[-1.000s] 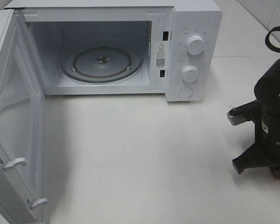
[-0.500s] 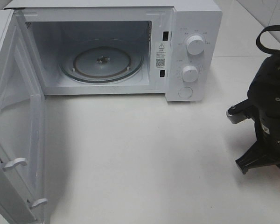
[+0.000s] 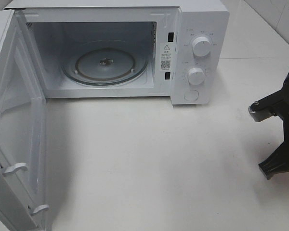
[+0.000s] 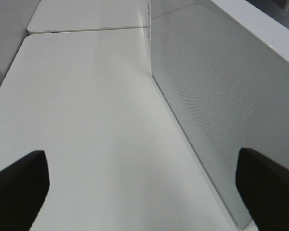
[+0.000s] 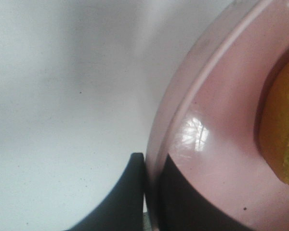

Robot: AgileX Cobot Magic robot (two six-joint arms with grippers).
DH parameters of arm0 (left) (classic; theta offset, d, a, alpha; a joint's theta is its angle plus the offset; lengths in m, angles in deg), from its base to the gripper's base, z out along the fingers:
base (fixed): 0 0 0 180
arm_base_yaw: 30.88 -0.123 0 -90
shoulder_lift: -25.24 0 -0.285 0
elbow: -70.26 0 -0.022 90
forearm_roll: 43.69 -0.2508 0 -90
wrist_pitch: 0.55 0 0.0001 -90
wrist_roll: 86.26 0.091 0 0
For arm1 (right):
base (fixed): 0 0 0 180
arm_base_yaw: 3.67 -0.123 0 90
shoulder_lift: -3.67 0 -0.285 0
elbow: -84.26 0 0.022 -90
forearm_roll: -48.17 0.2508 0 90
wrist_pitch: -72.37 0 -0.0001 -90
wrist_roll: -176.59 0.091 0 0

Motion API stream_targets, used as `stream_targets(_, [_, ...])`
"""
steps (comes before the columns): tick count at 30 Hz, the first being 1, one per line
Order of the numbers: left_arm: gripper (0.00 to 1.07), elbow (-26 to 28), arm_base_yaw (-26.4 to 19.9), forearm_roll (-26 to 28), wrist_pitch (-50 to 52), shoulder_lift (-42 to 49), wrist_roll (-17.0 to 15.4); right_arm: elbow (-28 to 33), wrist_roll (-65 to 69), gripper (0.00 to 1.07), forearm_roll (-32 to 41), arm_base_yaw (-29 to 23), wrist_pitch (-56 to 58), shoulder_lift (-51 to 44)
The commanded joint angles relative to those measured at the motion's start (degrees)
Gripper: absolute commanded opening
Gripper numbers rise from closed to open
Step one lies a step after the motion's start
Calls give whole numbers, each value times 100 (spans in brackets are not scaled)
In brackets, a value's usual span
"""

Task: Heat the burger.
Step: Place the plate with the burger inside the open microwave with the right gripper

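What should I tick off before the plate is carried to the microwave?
1. The microwave door stands wide open: ok.
2. The glass tray inside is bare: ok.
3. The right fingers pinch the rim of the pink plate: ok.
4. The burger sits steady on the plate: cannot tell, only its edge shows.
5. The left fingers are open, hold nothing and stay out of the doorway: ok.

Kitchen-like setting; white microwave [image 3: 202, 29] standing open on a white table [image 3: 159, 159]
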Motion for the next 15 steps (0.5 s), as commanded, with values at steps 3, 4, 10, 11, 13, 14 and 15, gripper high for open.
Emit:
stream_targets(3, [98, -17, -11, 23, 23, 115, -6, 86, -57, 0, -195, -487, 573, -464])
stream_targets(4, [98, -17, -11, 23, 23, 115, -6, 115, -57, 0, -183, -544, 590, -516])
stream_targets(10, [98, -17, -11, 23, 23, 115, -6, 246, -80, 0, -126, -877, 676, -791])
stream_targets(11, [98, -17, -11, 23, 23, 115, -6, 246, -80, 0, -126, -877, 676, -791])
stream_targets(13, [98, -17, -11, 23, 23, 115, -6, 286, -120, 0, -120, -1049, 728, -865])
stream_targets(14, [98, -17, -11, 23, 23, 115, -6, 286, -120, 0, -120, -1049, 728, -865])
stream_targets(15, [98, -17, -11, 23, 23, 115, -6, 286, -143, 0, -120, -1203, 802, -882])
